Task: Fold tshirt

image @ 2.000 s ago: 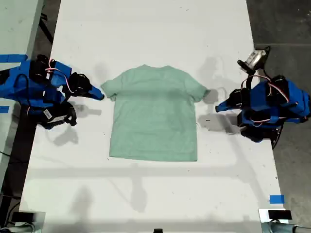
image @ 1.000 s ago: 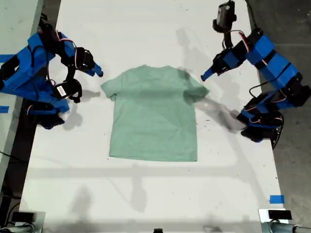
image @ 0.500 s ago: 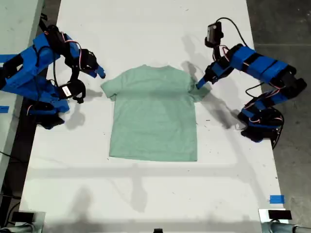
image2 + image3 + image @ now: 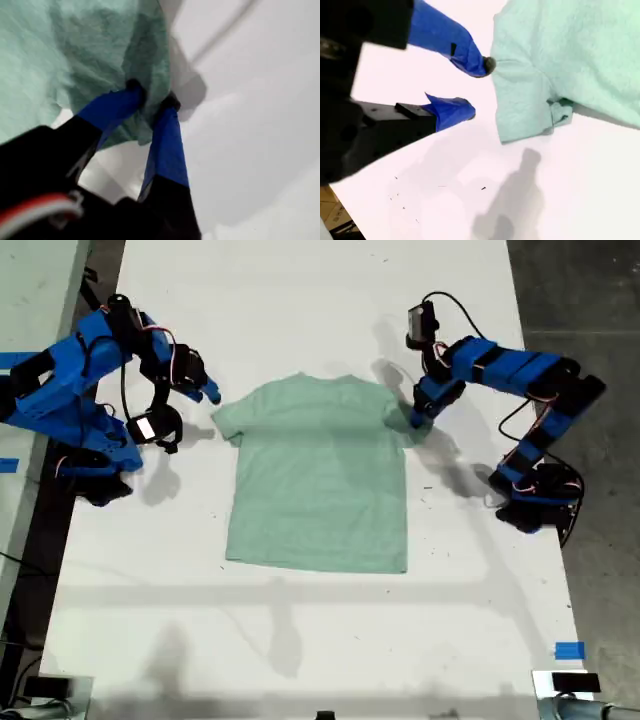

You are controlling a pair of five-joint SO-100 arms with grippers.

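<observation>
Soft thin mint tshirt [image 4: 318,480] lies flat mid-table [image 4: 300,640], prob light/floppy w/ best grab at sleeves; my first gripper [image 4: 152,102] pinches one sleeve, my second gripper [image 4: 477,87] spread just beside other.

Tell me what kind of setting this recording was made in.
Probably a robotics lab or workshop: a white table on a bare grey floor, blue tape markers on the table, and one tshirt laid flat between two blue arms.

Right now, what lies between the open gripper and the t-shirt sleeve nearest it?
Only bare white table. In the second wrist view my second gripper is open beside the tshirt sleeve, one fingertip right at its edge.
</observation>
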